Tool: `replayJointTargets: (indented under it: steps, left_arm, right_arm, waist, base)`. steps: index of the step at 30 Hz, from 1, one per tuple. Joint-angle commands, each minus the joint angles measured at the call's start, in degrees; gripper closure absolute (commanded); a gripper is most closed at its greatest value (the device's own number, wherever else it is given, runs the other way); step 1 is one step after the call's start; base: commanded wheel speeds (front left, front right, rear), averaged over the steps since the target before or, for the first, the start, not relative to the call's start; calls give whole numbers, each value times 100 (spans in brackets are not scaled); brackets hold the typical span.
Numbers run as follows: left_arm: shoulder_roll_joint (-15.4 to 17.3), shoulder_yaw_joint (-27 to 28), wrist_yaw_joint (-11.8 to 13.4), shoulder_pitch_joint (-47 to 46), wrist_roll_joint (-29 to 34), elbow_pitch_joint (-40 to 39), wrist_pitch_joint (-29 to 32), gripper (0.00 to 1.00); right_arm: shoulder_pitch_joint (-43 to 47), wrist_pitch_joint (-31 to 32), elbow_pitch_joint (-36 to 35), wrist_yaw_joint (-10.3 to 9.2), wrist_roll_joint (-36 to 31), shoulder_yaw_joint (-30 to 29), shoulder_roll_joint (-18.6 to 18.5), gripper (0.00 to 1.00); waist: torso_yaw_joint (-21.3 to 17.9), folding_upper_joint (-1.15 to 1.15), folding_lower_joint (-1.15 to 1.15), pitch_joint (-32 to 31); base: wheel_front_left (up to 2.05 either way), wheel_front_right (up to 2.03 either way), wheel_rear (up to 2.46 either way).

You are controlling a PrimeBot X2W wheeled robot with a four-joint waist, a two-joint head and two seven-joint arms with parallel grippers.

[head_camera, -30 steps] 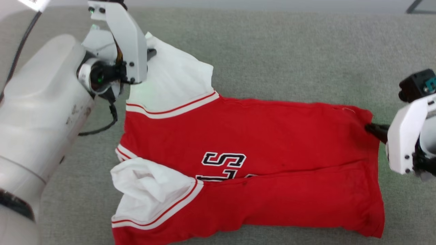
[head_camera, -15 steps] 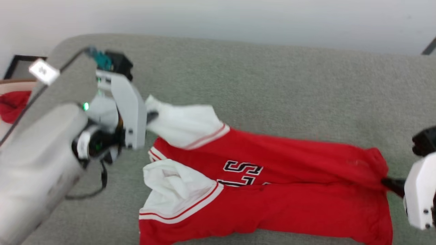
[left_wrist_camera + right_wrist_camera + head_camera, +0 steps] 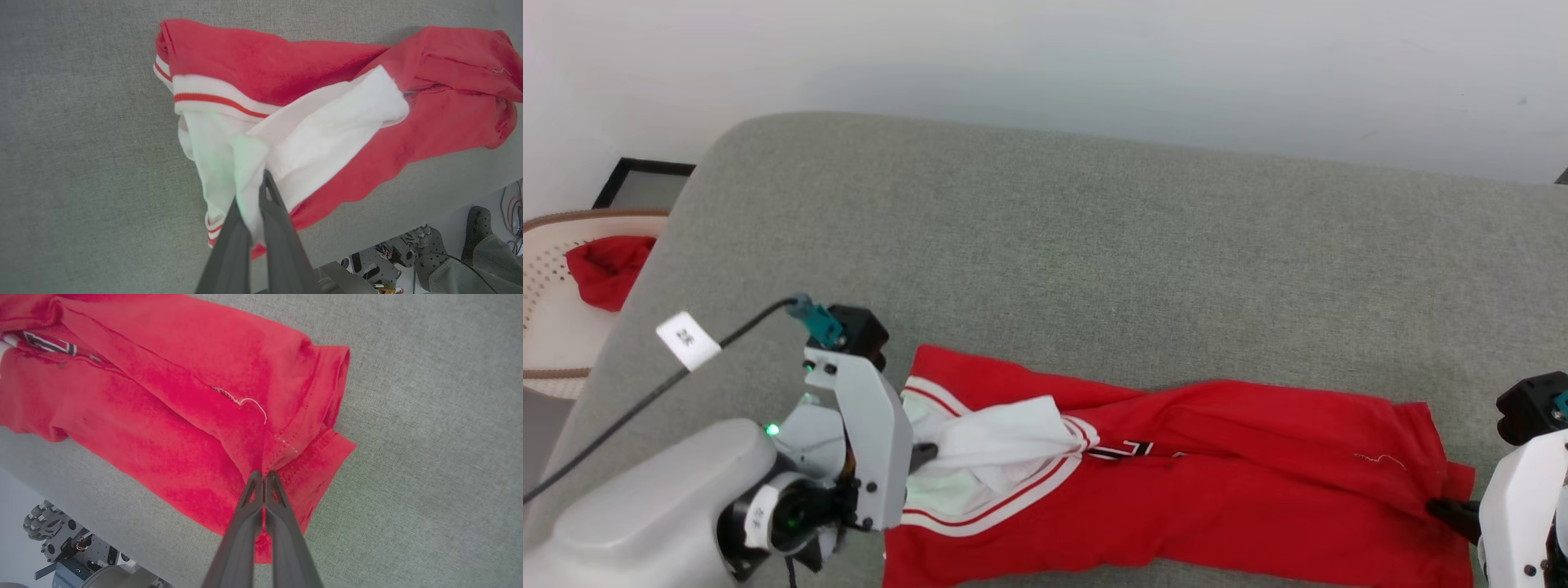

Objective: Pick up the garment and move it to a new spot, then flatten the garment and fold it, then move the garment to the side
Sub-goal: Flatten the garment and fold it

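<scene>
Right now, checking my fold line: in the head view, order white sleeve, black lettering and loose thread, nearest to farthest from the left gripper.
1. White sleeve, in the left gripper's jaws.
2. Black lettering, midway.
3. Loose thread, far right end.

The left end effector (image 3: 254, 191) pinches the white sleeve of the garment (image 3: 310, 69), whose red body lies bunched on the grey cushion (image 3: 81, 143).

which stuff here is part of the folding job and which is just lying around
Job:
garment
left pincer, shut on its white sleeve
right pincer, shut on its red hem

Lying about:
small red cloth
pale basket holding it
</scene>
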Motion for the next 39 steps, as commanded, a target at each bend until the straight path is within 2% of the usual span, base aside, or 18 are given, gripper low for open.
replayJointTargets:
  steps: [1,2,5,6,7,8,9,10,11,24,32,39]
  left_arm:
    - [12,-28,53,117,-52,-53,9,93]
    - [23,-40,66,139,-36,-80,-4,85]
    - [35,-43,75,231,-80,-127,-46,53]
    - [46,-39,56,241,-50,-148,-80,38]
    - [61,-44,40,258,-28,-155,-102,14]
    - [81,-46,48,283,-25,-155,-124,0]
    - [95,-53,51,300,-13,-164,-141,0]
    - [104,-51,45,323,-25,-176,-149,0]
    - [116,-49,24,347,-40,-194,-161,0]
    - [412,99,58,726,-95,-471,-605,0]
    - [538,295,-5,1045,184,-606,-1568,0]
    - [387,474,-117,1463,484,-392,-2776,0]
  right_arm:
    - [89,-3,52,-6,-80,-15,51,100]
    - [89,0,69,-5,-92,-18,68,100]
    - [100,3,126,-6,-132,-39,112,100]
    - [103,-12,138,-6,-147,-63,128,98]
    - [110,-26,147,-6,-151,-77,132,78]
    - [105,-49,149,-6,-165,-81,142,64]
    - [98,-87,153,-6,-178,-99,166,51]
    - [104,-111,163,-6,-200,-115,188,8]
    - [125,-119,177,-6,-217,-117,205,0]
    - [382,-235,103,-6,-370,-274,476,0]
    - [543,-661,-60,-6,-497,-502,712,0]
    - [742,-1095,56,-6,-710,-838,961,0]
  waist:
    - [-16,0,0,-26]
    - [-24,0,0,-40]
    - [-45,0,0,-99]
    - [-50,0,0,-128]
    - [-55,0,0,-162]
    - [-60,0,0,-200]
    - [-62,0,0,-241]
    - [-62,0,0,-284]
    - [-63,0,0,-330]
    - [-84,0,0,-877]
    - [-111,0,0,-1005]
    - [-82,0,0,-1086]
  base:
    - [0,0,0]
    - [0,0,0]
    - [0,0,0]
    - [0,0,0]
    - [0,0,0]
    - [0,0,0]
    - [0,0,0]
    - [0,0,0]
    - [0,0,0]
    - [0,0,0]
    - [0,0,0]
    - [0,0,0]
